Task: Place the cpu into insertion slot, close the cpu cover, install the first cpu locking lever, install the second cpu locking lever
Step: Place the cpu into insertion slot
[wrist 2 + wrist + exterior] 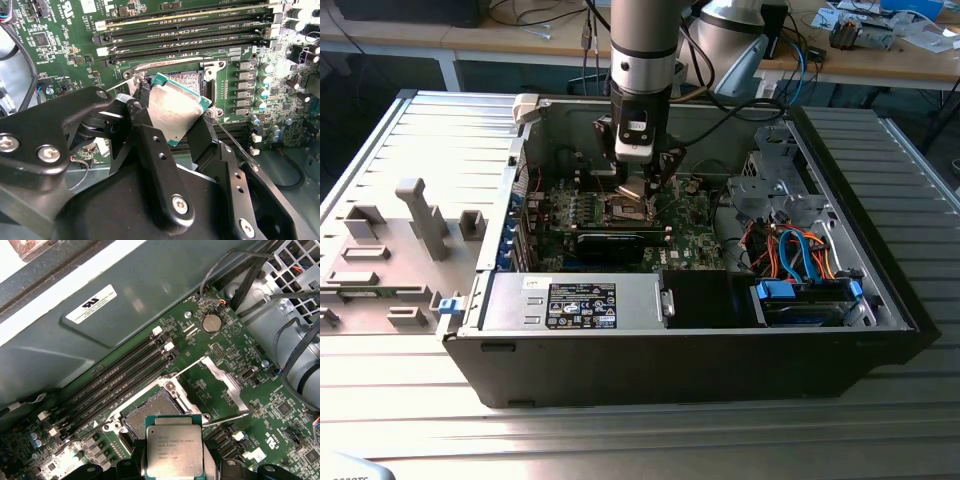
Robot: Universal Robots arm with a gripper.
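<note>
Black fingers (148, 137) clamped on opposite edges of cpu (175, 107): flat square chip, dull silver lid, green rim, tilted. Hanging just over insertion slot (150, 412), not seated I think. Thin silver cpu cover (225, 385) flipped open alongside. Green motherboard (285, 410) all round, inside dark case (720, 365).

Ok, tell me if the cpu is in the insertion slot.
Out: the end effector holds the cpu off the insertion slot, whose centre shows bare.
</note>
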